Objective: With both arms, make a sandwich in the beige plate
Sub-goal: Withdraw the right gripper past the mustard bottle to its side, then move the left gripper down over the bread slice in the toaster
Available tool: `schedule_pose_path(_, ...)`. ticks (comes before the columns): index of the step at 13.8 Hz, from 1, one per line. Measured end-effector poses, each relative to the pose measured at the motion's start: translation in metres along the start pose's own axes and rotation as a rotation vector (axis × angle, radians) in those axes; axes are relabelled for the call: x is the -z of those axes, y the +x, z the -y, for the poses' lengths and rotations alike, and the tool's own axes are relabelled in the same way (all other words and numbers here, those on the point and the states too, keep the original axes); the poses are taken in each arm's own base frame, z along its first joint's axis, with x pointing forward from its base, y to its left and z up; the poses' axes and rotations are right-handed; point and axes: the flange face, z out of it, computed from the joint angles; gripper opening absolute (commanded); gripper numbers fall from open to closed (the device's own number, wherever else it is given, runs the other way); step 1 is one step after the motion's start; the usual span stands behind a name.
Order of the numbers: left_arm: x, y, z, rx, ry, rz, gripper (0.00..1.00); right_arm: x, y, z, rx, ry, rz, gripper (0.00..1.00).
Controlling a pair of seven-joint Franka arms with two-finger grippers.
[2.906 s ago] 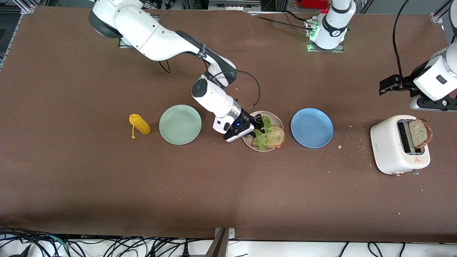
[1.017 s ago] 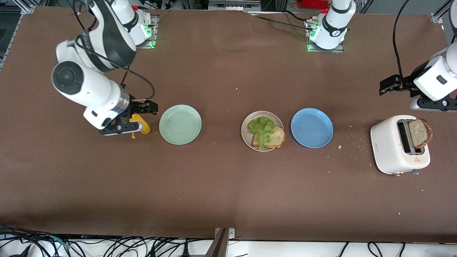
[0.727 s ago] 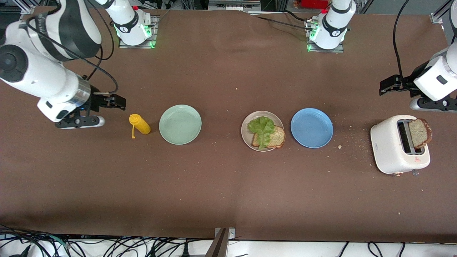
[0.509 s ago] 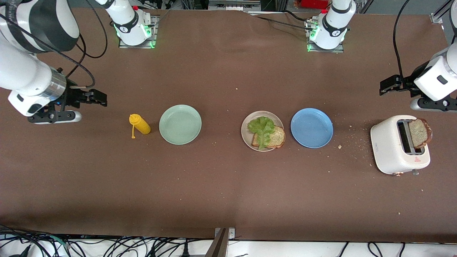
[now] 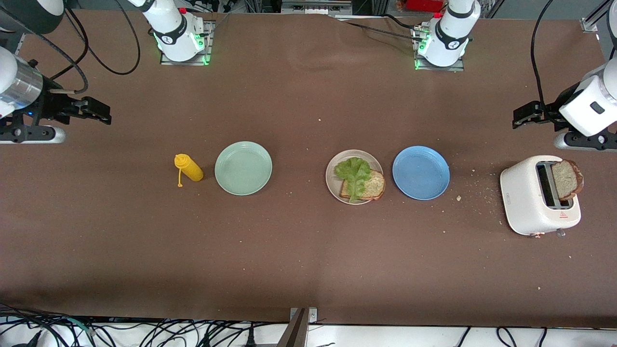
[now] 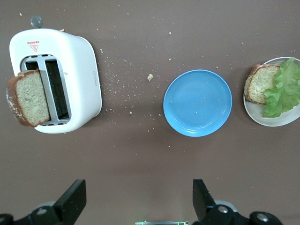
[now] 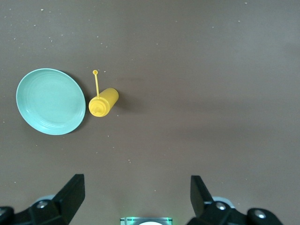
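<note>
One red warning triangle label on toaster [image 6: 33, 46], wording unreadable

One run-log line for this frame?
beige plate: bread slice under lettuce | second slice in toaster | left claw, right claw: open, empty

Three plates: mint-green plate [image 5: 243, 167], beige plate [image 5: 333, 179], blue plate [image 5: 421, 172]. Two bread slices [image 5: 373, 185] [image 5: 567, 179]. One lettuce leaf [image 5: 354, 174], toaster [image 5: 528, 200], yellow bottle [image 5: 188, 167].

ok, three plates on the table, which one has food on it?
The beige plate, the middle of the three. It holds a bread slice with a lettuce leaf on top. The mint-green plate and blue plate hold nothing.
</note>
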Motion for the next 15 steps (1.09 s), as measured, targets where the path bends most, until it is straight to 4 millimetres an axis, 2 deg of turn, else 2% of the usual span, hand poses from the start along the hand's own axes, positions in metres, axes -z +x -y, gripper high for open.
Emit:
schedule_pose_path(3,0.000,0.000,0.000,0.000,0.000,0.000,1.00,0.004,-0.002,-0.013,-0.023,0.007,0.008,1.00)
schedule_pose_path(12,0.000,0.000,0.001,0.002,0.000,0.000,1.00,0.008,0.001,-0.012,-0.025,0.022,-0.026,1.00)
schedule_pose_path(15,-0.001,-0.001,0.016,0.027,-0.004,0.001,1.00,0.009,0.004,-0.012,-0.025,0.023,-0.053,1.00)
